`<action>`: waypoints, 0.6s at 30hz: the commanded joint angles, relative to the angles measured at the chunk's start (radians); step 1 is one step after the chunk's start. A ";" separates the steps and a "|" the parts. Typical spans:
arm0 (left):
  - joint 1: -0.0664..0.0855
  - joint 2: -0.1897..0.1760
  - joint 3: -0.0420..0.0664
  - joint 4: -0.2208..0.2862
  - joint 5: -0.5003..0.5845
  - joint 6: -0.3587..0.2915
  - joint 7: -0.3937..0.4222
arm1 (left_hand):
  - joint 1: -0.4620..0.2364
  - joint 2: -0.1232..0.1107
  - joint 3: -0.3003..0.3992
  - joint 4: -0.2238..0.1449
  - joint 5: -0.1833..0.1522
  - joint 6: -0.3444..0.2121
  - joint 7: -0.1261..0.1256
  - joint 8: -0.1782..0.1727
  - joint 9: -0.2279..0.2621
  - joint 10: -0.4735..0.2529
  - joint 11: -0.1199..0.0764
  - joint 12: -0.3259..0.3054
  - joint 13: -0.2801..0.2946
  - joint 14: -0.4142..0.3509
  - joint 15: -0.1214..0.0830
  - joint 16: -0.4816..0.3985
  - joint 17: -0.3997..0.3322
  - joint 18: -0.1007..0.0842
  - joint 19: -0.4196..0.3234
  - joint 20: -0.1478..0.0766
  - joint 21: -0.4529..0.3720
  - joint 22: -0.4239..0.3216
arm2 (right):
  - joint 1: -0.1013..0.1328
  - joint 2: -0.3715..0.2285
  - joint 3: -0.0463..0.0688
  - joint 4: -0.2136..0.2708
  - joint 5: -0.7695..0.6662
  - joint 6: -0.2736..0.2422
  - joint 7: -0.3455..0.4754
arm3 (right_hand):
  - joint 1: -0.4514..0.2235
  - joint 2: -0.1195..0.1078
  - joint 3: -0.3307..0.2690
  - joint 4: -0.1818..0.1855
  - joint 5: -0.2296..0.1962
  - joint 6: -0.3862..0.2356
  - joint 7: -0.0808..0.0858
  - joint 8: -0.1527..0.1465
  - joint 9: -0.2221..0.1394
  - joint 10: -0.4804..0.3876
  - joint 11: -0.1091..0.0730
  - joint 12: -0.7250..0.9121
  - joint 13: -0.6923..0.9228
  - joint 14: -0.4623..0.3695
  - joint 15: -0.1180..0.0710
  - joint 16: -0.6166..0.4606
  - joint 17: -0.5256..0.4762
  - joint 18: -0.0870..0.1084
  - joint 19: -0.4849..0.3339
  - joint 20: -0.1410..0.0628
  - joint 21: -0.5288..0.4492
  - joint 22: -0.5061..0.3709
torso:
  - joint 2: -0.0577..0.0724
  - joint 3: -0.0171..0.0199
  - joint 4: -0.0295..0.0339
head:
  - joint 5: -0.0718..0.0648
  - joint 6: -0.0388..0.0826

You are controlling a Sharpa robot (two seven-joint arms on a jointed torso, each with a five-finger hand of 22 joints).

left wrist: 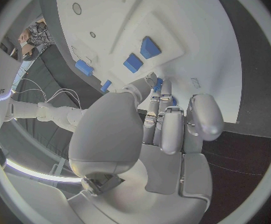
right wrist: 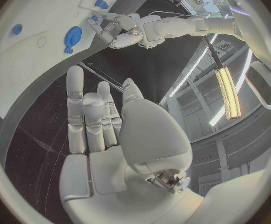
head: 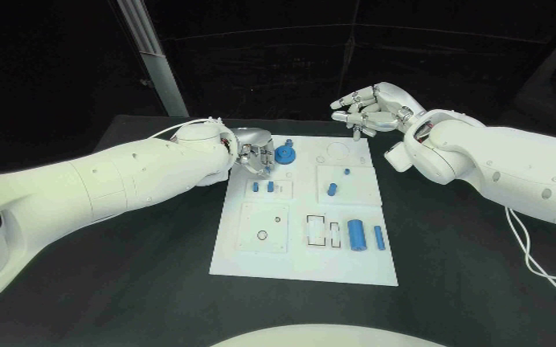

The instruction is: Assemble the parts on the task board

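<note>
While the head view looks down on the black bench (head: 139, 283), the white task board (head: 307, 263) lies at frame centre. Left robot hand (head: 254, 154) sits at the board's upper left corner, fingers curled down beside a round blue gear-like part (head: 286, 154); whether it grips anything, I cannot tell. Right robot hand (head: 371, 109) hangs above the board's upper right corner, fingers apart, holding nothing. Small blue pegs (head: 263, 188) stand mid-board; a larger blue cylinder (head: 357, 235) and a slim one (head: 379, 238) lie lower right, by an outlined slot (head: 316, 231).

Left wrist view: silver fingers (left wrist: 167, 127) reach onto the board, tips near a blue piece (left wrist: 158, 82); contact hidden. Two blue blocks (left wrist: 142, 55) sit further up the frame. Board matte, smooth plastic; parts hard, glossy.

Right wrist view: open hand, fingers (right wrist: 85, 117) straight over dark bench; blue disc (right wrist: 72, 36) upper left.

Judgement: seating step at the gear. Best done by lowering straight, keeping the part level, pressing gently until flush.
</note>
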 commanded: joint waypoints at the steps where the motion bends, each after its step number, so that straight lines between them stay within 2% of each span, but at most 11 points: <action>1: 0.000 0.003 0.000 0.003 0.005 0.021 0.001 | -0.012 -0.002 -0.009 0.000 0.002 -0.008 -0.003 -0.005 -0.002 0.001 0.005 0.000 0.002 0.020 -0.005 -0.002 -0.002 -0.013 0.003 -0.003 0.005 0.001 | 0.002 0.000 0.001 0.001 0.000 0.004 0.009 | 0.002 0.005 -0.001 -0.005 0.006 -0.010 0.000 0.003 0.001 -0.008 0.002 0.004 -0.002 0.000 0.001 -0.003 0.002 0.014 0.006 0.001 -0.006 -0.001 | 0.000 0.0002 -0.0004 | 0.000 -0.001; 10: 0.000 0.004 -0.001 0.001 0.005 0.027 -0.011 | -0.024 -0.009 -0.023 0.001 0.002 -0.019 -0.003 -0.012 -0.005 -0.016 0.007 0.003 0.007 0.018 -0.005 -0.005 -0.010 -0.012 0.001 -0.003 0.001 -0.001 | 0.002 0.001 0.001 0.000 0.000 0.004 0.009 | 0.002 0.005 -0.001 -0.005 0.006 -0.010 0.000 0.003 0.001 -0.008 0.002 0.004 -0.002 0.000 0.001 -0.003 0.002 0.014 0.006 0.001 -0.006 -0.001 | 0.000 -0.0006 0.0011 | -0.002 0.000; 18: 0.000 0.004 -0.001 -0.001 0.005 0.019 -0.023 | -0.040 -0.025 -0.048 0.002 0.002 -0.067 0.009 -0.038 -0.019 -0.082 0.024 -0.009 0.005 0.013 0.008 -0.011 -0.024 -0.012 -0.004 0.005 -0.011 -0.010 | 0.002 0.002 0.001 -0.001 0.000 0.005 0.010 | 0.002 0.005 -0.001 -0.005 0.006 -0.010 0.000 0.003 0.001 -0.008 0.002 0.004 -0.002 0.000 0.001 -0.003 0.002 0.014 0.006 0.001 -0.006 -0.001 | 0.000 -0.0006 0.0005 | -0.001 -0.001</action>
